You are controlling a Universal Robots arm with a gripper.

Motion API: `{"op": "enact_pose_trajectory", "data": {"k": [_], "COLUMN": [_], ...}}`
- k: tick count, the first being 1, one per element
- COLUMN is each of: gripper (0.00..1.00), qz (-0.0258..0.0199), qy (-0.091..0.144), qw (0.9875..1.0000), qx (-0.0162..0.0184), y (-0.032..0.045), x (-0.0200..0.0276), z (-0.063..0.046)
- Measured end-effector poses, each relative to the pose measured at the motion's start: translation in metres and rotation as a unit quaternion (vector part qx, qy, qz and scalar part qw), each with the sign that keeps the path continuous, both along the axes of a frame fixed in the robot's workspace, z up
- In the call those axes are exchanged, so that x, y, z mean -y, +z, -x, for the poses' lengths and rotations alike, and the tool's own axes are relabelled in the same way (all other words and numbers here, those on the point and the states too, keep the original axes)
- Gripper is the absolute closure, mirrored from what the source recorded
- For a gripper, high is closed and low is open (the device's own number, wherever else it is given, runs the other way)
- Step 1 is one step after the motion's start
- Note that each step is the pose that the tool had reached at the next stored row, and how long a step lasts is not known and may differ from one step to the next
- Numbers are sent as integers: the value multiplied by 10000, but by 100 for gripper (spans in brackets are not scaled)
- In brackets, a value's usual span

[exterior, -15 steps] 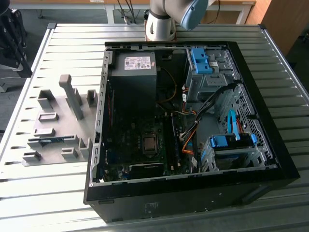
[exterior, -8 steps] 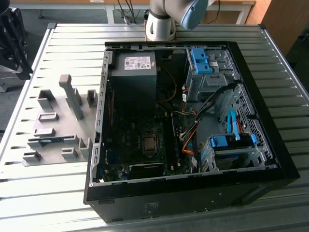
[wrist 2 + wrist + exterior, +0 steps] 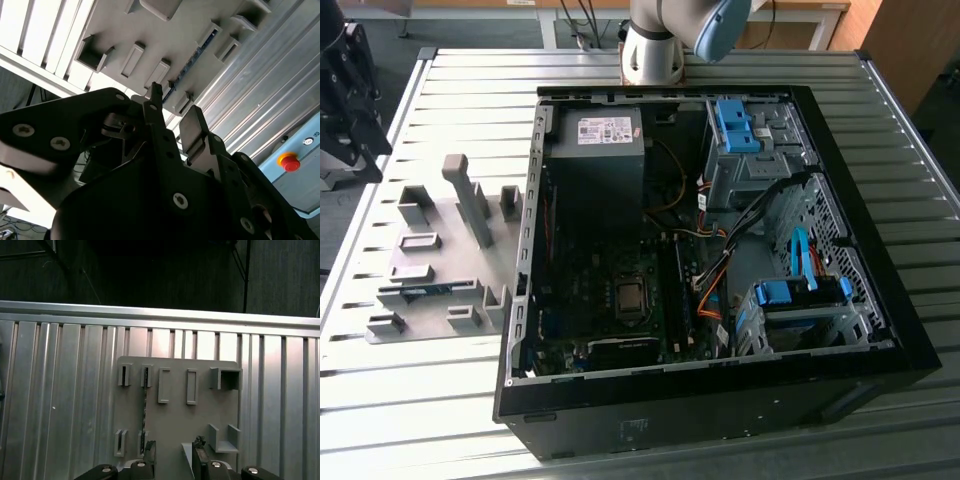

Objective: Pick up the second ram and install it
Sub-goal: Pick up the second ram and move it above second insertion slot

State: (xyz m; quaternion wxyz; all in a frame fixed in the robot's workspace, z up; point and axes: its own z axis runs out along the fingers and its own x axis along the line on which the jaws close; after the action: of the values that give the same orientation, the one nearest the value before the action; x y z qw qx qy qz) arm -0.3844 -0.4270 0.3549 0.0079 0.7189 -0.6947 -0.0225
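**Ribbed bench, pincer released short of the second ram**

Ribbed metal bench (image 3: pixel 420 420) is seen carrying a grey fixture plate (image 3: pixel 200 415) and an open computer case (image 3: pixel 880 330). Nearest in both wrist views, the pincer (image 3: pixel 172 457) is held released, fingers (image 3: pixel 150 456) spread, nothing gripped between them. It is hung over the near edge of the plate, apart from every part.

Just beyond, the second ram (image 3: pixel 145 407) is found standing on edge in the plate, a thin blue-green strip bridged between one pair of slotted holders (image 3: pixel 146 376). It is untouched. In the exterior view it is placed at the plate's near side, on the exterior view's left (image 3: pixel 420 291). Farther off, the long black slot rails (image 3: pixel 676 290) are seen inside the case beside the CPU socket (image 3: pixel 630 297).

Risks, as judged: the strip is narrow, so a slightly offset closure could be landed on a holder block instead. An off-centre grip could let it be tilted or jammed in the holders when lifted. Case walls and loose cables (image 3: pixel 715 285) could be snagged.
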Motion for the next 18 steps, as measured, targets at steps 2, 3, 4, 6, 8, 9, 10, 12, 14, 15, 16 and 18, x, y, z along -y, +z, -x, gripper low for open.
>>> {"op": "enact_pose_trajectory", "data": {"k": [2,3,4,6,8,9,10,12,14,15,16,18], "gripper": [58,58,58,58,58,58,58,58,58,58,58,58], "qz": [0,0,-2,-9,-57,-90,-104,-104,-104,-105,-104,-104], "qy": [-31,-39,-49,-69,-97,-107,-115,-118,-118,-118,-119,-119], "qw": [10000,10000,10000,10000,9999,9999,9999,9999,9999,9999,9999,9999], "qx": [-1,-1,0,-1,0,-1,-1,-1,0,0,-1,-1], "y": [-37,-54,-72,-98,-111,-115,-125,-156,-190,-210,-226,-255], "x": [11,19,25,34,38,39,47,65,88,97,105,122], "z": [8,13,17,25,29,31,33,35,38,37,38,38]}}
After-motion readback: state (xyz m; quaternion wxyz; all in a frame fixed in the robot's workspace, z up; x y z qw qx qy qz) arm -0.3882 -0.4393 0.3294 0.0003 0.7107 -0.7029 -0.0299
